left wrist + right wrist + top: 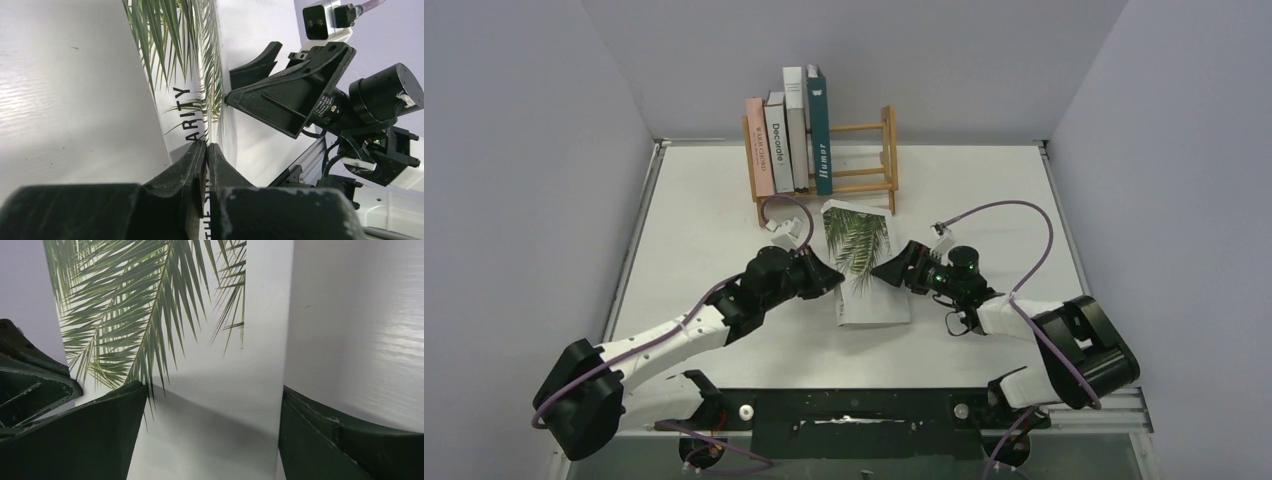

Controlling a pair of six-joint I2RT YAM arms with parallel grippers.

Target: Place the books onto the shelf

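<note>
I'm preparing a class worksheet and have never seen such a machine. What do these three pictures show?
Two robot arms are bolted to a table. The wide picture looks down from above; the other two come from wrist cameras. Four books stand in a wooden shelf. A fifth book, white with palm leaves, stands on the table between the arms. The left gripper is shut, its tips at one edge of the book; the right gripper is open at the opposite edge. Nothing is clearly held.
</note>
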